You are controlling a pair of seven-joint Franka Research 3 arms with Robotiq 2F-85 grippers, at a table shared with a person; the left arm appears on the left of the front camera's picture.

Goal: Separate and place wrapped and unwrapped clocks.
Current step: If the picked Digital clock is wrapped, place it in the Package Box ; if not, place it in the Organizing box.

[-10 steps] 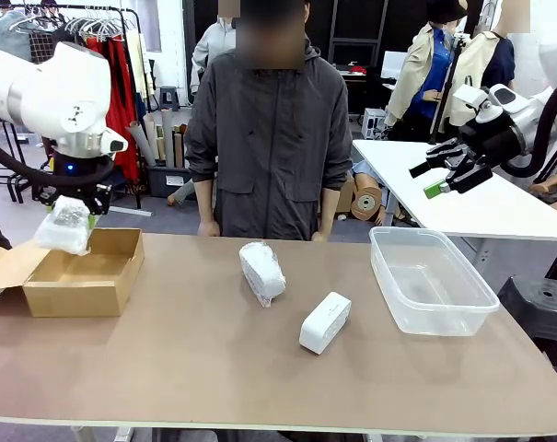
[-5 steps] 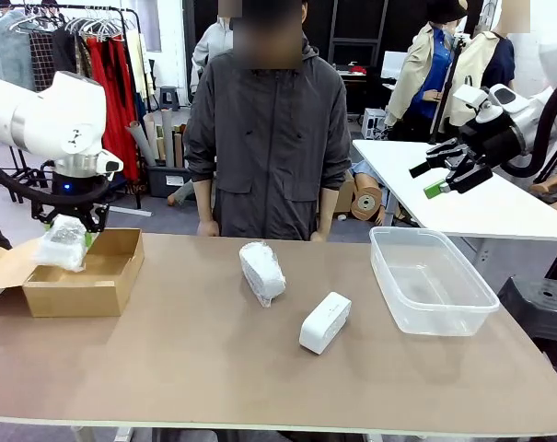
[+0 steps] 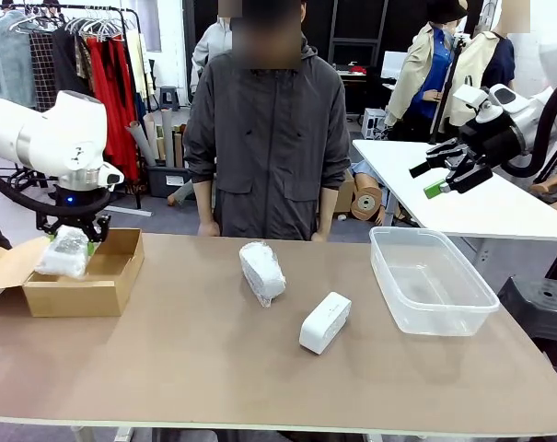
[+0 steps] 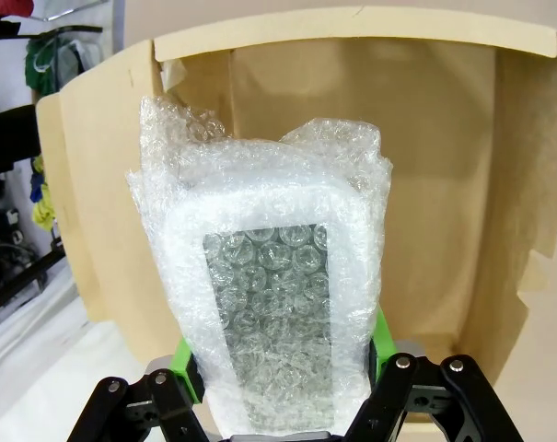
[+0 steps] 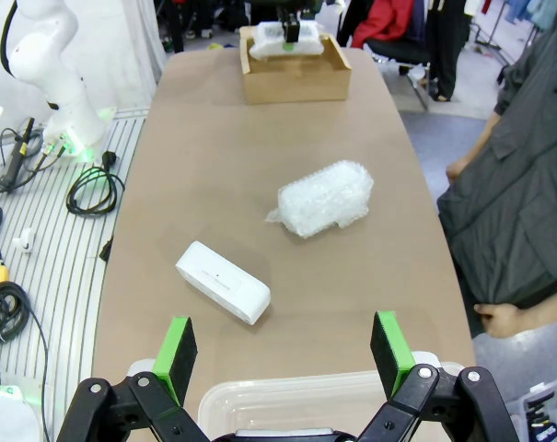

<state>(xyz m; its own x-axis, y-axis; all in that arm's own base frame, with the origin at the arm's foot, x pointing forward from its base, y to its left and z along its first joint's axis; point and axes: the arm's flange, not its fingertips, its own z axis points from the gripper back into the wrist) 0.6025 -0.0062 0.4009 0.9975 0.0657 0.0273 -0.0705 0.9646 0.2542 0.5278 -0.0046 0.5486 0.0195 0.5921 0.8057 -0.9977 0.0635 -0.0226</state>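
The left gripper [image 3: 71, 232] holds a bubble-wrapped clock [image 4: 273, 304] tight between its green pads [image 4: 182, 361], pinching it at one end. It hangs just over the open brown cardboard box [image 3: 108, 287] at the left end of the table [image 3: 195, 378]. The job now, I think, is to put this clock down inside the box. To do it well, the arm should go down slowly and straight, so the clock slips in between the walls. The wrap is puffy and sticks out past the pads, so it could catch on the rim or the open flap. The pads should let go only when the clock is low in the box, so it does not tip out. The right gripper [image 3: 423, 180] is up in the air at the right, spread wide with nothing in it. The other wrapped clock [image 3: 261, 272] lies in the middle of the table, and the bare white clock [image 3: 325, 322] lies near it, closer to the robot. Both are apart from the clear plastic tub [image 3: 471, 308] on the right, which I guess is for the bare one.
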